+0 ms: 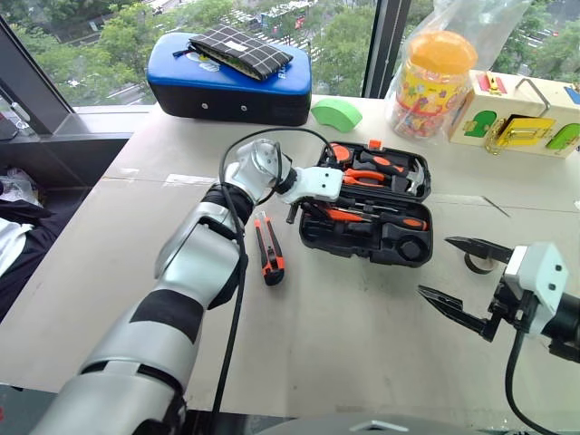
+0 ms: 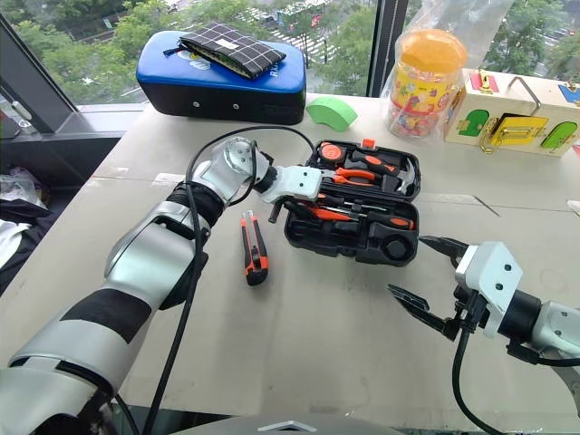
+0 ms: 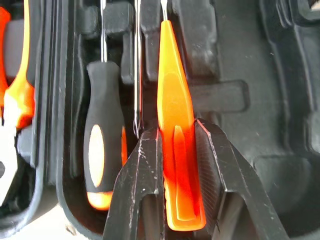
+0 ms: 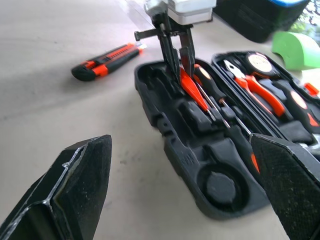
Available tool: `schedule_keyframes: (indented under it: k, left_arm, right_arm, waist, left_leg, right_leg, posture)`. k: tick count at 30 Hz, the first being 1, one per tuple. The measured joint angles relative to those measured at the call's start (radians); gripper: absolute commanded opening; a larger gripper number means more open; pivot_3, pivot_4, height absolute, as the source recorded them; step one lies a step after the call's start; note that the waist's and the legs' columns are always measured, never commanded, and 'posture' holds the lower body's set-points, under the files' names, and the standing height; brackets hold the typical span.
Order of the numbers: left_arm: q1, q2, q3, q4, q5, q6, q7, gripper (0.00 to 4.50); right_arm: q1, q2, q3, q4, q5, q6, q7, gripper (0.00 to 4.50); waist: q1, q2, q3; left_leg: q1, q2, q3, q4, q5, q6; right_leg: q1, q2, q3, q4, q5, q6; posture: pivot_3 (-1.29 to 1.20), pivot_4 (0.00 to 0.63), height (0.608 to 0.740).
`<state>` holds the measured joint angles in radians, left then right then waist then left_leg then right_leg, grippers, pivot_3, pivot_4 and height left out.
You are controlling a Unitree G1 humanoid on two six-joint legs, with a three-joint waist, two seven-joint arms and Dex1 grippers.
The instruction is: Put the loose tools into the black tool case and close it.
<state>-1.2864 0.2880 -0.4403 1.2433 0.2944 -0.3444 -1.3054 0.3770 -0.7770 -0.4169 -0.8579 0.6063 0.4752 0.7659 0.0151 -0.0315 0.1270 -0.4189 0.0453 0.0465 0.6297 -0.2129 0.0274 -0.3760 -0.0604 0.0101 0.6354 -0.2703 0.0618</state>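
The black tool case (image 1: 313, 237) lies open at mid table, with pliers (image 1: 365, 177) in its lid and screwdrivers (image 3: 102, 145) in its recesses. My left gripper (image 3: 176, 132) is shut on the slim all-orange pen-like tool (image 3: 172, 95) and holds it tilted down into the case's near half, beside a black-handled screwdriver. The same gripper (image 4: 177, 52) is visible from the right wrist, reaching into the case. A utility knife (image 1: 269, 249) lies loose on the table just left of the case. Right of the case, my right gripper (image 1: 458, 272) hovers open and holds nothing.
A larger blue-topped case (image 1: 227, 77) with a checked pouch on it stands at the back left. A green curved piece (image 1: 337, 113), an orange-lidded jar (image 1: 430, 86) and a wooden latch box (image 1: 521, 113) stand at the back right. A small ring (image 1: 476, 264) lies by the right gripper.
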Motion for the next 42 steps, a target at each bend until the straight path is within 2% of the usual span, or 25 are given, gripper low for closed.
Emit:
schedule_keyframes:
  k: [8,15,16,17,18,19,21,23,24,27,30,31,32,33,38,42]
  left_arm:
    - [-0.002,-0.007,-0.003,0.026,0.055,-0.055,0.048,0.32]
    - [-0.002,-0.005,0.002,0.031,0.065,-0.064,0.05,0.32]
    - [-0.002,-0.005,0.011,0.035,0.063,-0.061,0.036,1.39]
    - [-0.001,-0.006,0.014,0.035,0.061,-0.061,0.033,1.6]
    - [-0.001,-0.007,0.029,0.036,0.054,-0.059,0.023,2.24]
    - [-0.001,-0.007,0.036,0.036,0.053,-0.058,0.023,2.56]
    - [-0.001,-0.02,0.097,0.044,-0.005,-0.028,-0.02,3.5]
    - [-0.002,-0.025,0.134,0.044,-0.042,0.011,-0.061,3.5]
    - [-0.005,-0.024,0.17,0.045,-0.074,0.06,-0.096,3.33]
    - [-0.014,-0.022,0.239,0.044,-0.133,0.159,-0.143,2.35]
    - [-0.01,-0.025,0.282,0.037,-0.172,0.233,-0.137,0.77]
    - [-0.006,-0.027,0.288,0.031,-0.179,0.243,-0.127,0.77]
    - [0.002,-0.032,0.297,0.024,-0.183,0.257,-0.102,0.18]
    - [0.008,-0.035,0.302,0.021,-0.185,0.262,-0.086,0.05]
    - [0.127,-0.072,0.289,-0.011,-0.16,0.322,0.117,0.05]
    - [0.164,-0.07,0.255,-0.071,-0.139,0.31,0.171,0.05]
  right_arm:
    - [0.104,0.029,-0.114,-0.012,0.004,-0.001,-0.004,4.5]
    - [0.118,0.035,-0.141,-0.02,0.008,-0.005,-0.001,4.5]
    - [0.115,0.035,-0.141,-0.02,0.008,-0.005,-0.001,4.5]
    - [0.115,0.035,-0.141,-0.02,0.008,-0.005,-0.001,4.5]
    - [0.112,0.035,-0.141,-0.02,0.008,-0.005,-0.002,4.5]
    - [0.109,0.035,-0.141,-0.02,0.008,-0.005,-0.002,4.5]
    - [0.107,0.035,-0.141,-0.02,0.007,-0.005,-0.002,4.5]
    - [0.105,0.035,-0.141,-0.02,0.007,-0.006,-0.002,4.5]
    - [0.106,0.036,-0.14,-0.02,0.006,-0.006,-0.002,4.5]
    - [0.103,0.041,-0.136,-0.02,-0.001,-0.007,-0.007,4.5]
    - [0.096,0.047,-0.119,-0.02,-0.008,-0.009,-0.012,4.5]
    - [0.095,0.048,-0.116,-0.02,-0.009,-0.009,-0.013,4.5]
    - [0.095,0.051,-0.111,-0.02,-0.01,-0.009,-0.015,4.5]
    - [0.095,0.052,-0.11,-0.02,-0.011,-0.01,-0.016,4.5]
    - [0.096,0.057,-0.105,-0.02,-0.021,-0.017,-0.022,4.5]
    - [0.077,0.057,-0.087,-0.019,-0.028,-0.018,-0.029,4.5]
  waist:
    - [-0.001,0.0,-0.001]
    - [-0.001,0.0,-0.001]
    - [-0.001,0.0,-0.001]
    - [-0.001,0.0,-0.001]
    - [-0.001,0.0,-0.001]
    - [-0.001,0.0,-0.001]
    - [-0.001,0.0,0.0]
    - [-0.001,0.0,0.0]
    - [-0.002,0.0,0.0]
    - [-0.002,0.0,0.0]
    - [-0.002,0.0,0.0]
    - [-0.002,0.0,0.0]
    - [-0.001,0.0,0.0]
    - [-0.001,0.0,0.0]
    - [-0.002,0.0,0.0]
    - [-0.002,0.001,-0.003]
  left_leg:
    - [0.001,0.0,0.0,0.002,0.0,0.0]
    - [0.002,0.0,0.0,0.002,0.0,0.0]
    - [0.002,0.0,0.0,0.002,0.0,0.0]
    - [0.002,0.0,0.0,0.002,0.0,0.0]
    - [0.002,0.0,0.0,0.001,0.0,0.0]
    - [0.002,0.0,0.0,0.001,0.0,0.0]
    - [0.001,0.0,0.0,0.001,0.0,0.0]
    - [0.001,0.0,0.0,0.001,0.0,0.0]
    - [0.001,0.0,-0.001,0.001,0.0,0.0]
    - [0.001,0.0,-0.001,0.002,0.0,0.0]
    - [0.001,0.0,-0.001,0.002,0.0,0.0]
    - [0.001,0.0,-0.001,0.002,0.0,0.0]
    - [0.001,0.0,-0.001,0.002,0.0,0.0]
    - [0.001,0.0,-0.001,0.002,0.0,0.0]
    - [0.002,0.0,-0.001,0.002,0.0,0.0]
    - [0.004,0.001,0.0,0.002,0.0,0.0]
  right_leg:
    - [0.001,0.0,0.001,0.002,0.0,0.0]
    - [0.001,0.0,0.001,0.004,0.0,0.0]
    - [0.0,0.0,0.001,0.004,0.0,0.0]
    - [0.0,0.0,0.001,0.004,0.0,0.0]
    - [0.0,0.0,0.0,0.004,0.0,0.0]
    - [0.0,0.0,0.0,0.004,0.0,0.0]
    - [0.0,0.0,0.0,0.005,-0.001,0.0]
    - [0.0,0.0,0.0,0.005,-0.001,0.001]
    - [0.0,0.0,0.0,0.005,-0.001,0.001]
    - [0.0,0.001,0.0,0.005,-0.001,0.001]
    - [0.0,0.0,0.0,0.005,-0.001,0.001]
    - [0.0,0.0,0.0,0.005,-0.001,0.001]
    - [0.0,0.0,0.0,0.006,-0.001,0.001]
    - [0.0,0.0,0.0,0.005,-0.001,0.001]
    - [0.0,0.0,0.0,0.006,-0.001,0.001]
    - [0.001,0.001,0.0,0.006,-0.001,0.001]
  posture:
    - [0.0,0.15,0.74]
    - [0.0,0.15,0.74]
    - [0.0,0.15,0.74]
    - [0.0,0.15,0.74]
    - [0.0,0.15,0.74]
    - [0.0,0.15,0.74]
    - [0.0,0.15,0.74]
    - [0.0,0.15,0.74]
    - [0.0,0.15,0.74]
    - [0.0,0.15,0.74]
    - [0.0,0.15,0.74]
    - [0.0,0.15,0.74]
    - [0.0,0.15,0.74]
    - [0.0,0.15,0.74]
    - [0.0,0.15,0.74]
    - [0.0,0.15,0.74]
